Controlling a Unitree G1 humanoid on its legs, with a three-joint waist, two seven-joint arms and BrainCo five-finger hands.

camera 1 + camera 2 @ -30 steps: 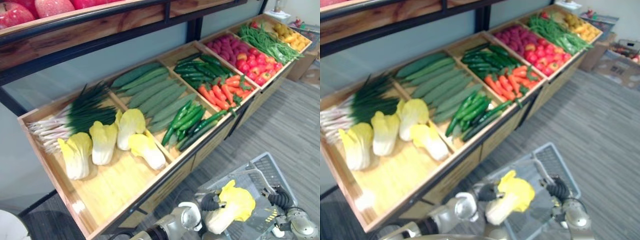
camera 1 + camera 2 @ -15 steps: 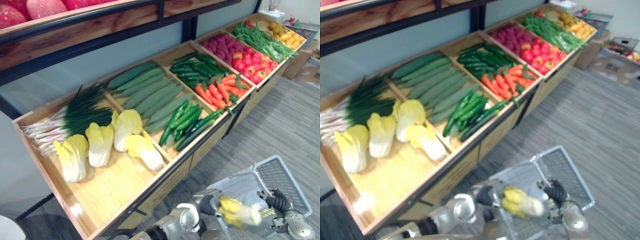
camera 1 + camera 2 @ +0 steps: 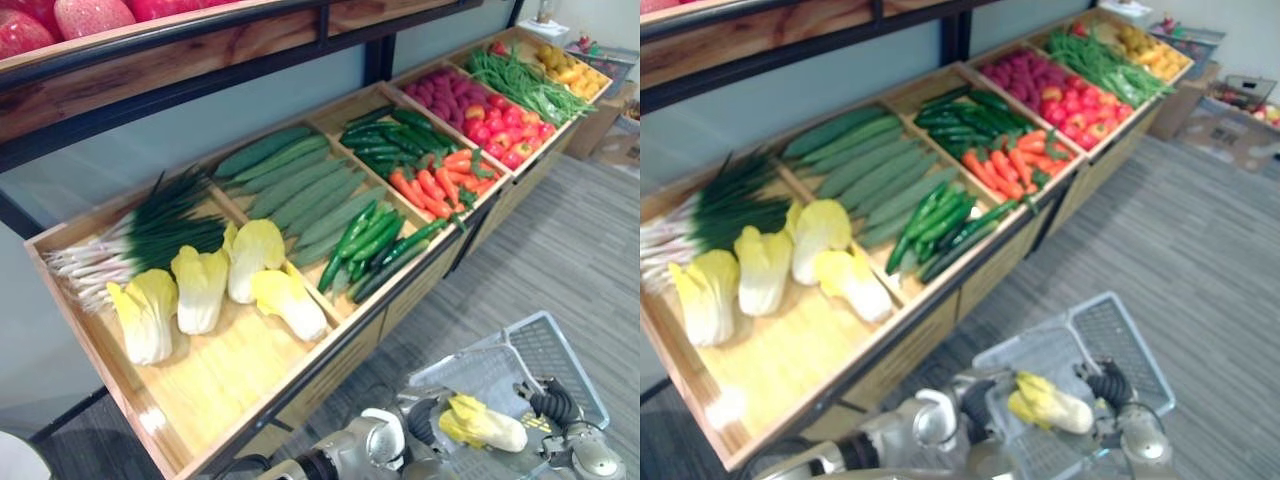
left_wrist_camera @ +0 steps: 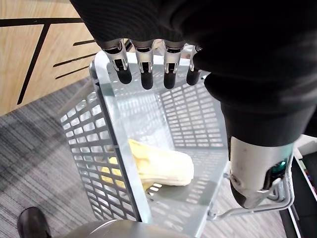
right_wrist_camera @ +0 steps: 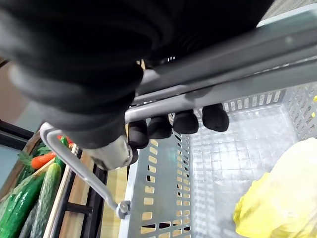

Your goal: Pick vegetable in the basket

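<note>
Item under inspection: one pale yellow cabbage. It lies on its side on the floor of the grey mesh basket, free of both hands. The left wrist view confirms this: the cabbage rests against the bottom grid, near one perforated wall.

Left hand: positioned above the basket's rim, fingers extended in a row and relaxed, nothing between them. The hand is apart from the cabbage and holds nothing.

Right hand: fingers curled round the basket's metal handle, dark tips tucked beneath the bar. The grasp is closed on the handle. The yellow leaves of the cabbage show inside the basket just past this hand.

Surroundings: the basket hangs over grey striped floor, in front of a wooden display shelf divided into compartments. The nearest compartment holds four more cabbages with spring onions behind them. The next compartment holds cucumbers.
</note>
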